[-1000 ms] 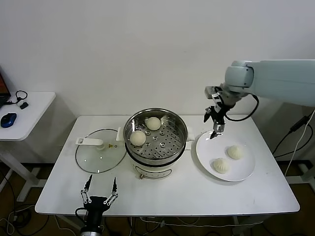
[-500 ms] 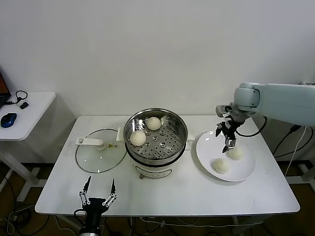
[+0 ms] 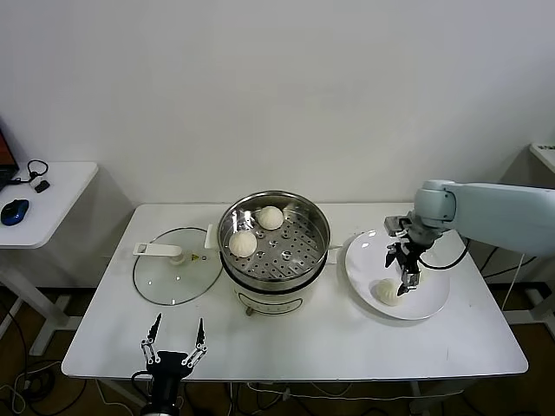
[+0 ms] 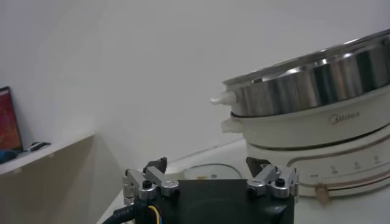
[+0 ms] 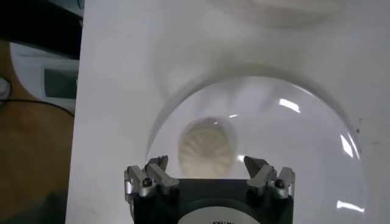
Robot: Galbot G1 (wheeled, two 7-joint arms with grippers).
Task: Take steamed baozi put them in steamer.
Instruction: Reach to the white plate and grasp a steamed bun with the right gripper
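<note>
Two baozi (image 3: 258,230) in one steamer (image 3: 274,251), one baozi (image 3: 387,292) visible on one plate (image 3: 434,299), one glass lid (image 3: 171,277)

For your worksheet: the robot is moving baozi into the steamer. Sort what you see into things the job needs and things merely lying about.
Part of the job:
- two baozi in the steamer
- baozi on the plate
- steamer
- white plate
- right gripper, open over the plate

Lying about:
- glass lid
- computer mouse on the side table
- left gripper, parked at the table's near edge

Before me stands a white table (image 3: 321,342). The steamer (image 3: 273,251) sits at its middle. I see a glass lid (image 3: 172,277) toward its left edge and a white plate (image 3: 364,260) toward its right.
</note>
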